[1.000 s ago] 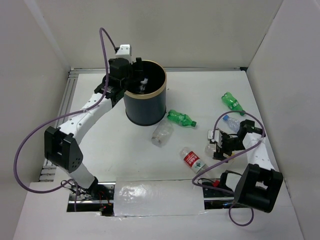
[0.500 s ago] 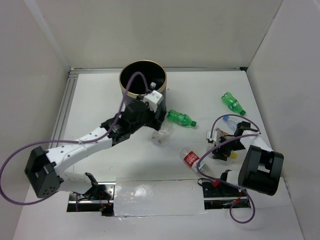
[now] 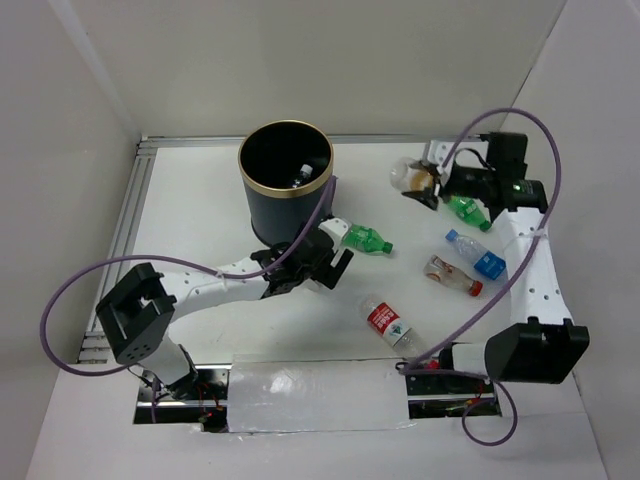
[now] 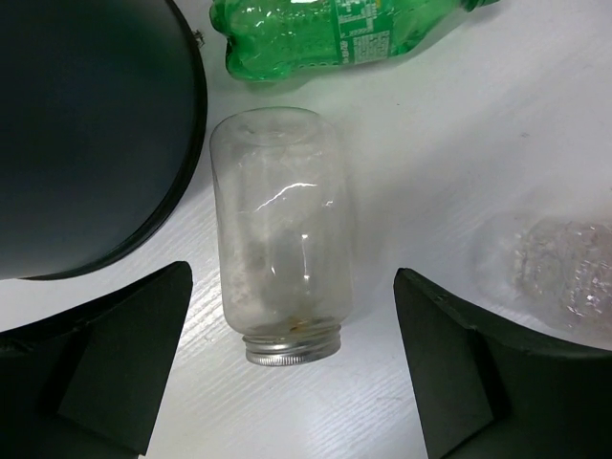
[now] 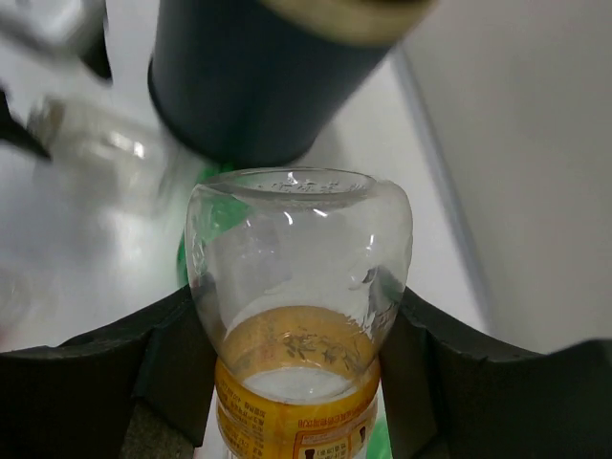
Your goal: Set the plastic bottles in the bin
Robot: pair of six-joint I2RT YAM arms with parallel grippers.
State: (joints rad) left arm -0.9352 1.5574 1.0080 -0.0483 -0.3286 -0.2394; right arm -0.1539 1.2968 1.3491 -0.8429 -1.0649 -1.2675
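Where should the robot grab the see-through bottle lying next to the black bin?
Around the middle of the clear bottle, from straight above. It lies flat on its side, and the open left tool has a finger beside each rounded flank.

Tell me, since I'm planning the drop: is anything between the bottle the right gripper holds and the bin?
Nothing visible does: only bare table lies between the orange-labelled bottle in the right gripper and the bin. The left gripper sits off that line.
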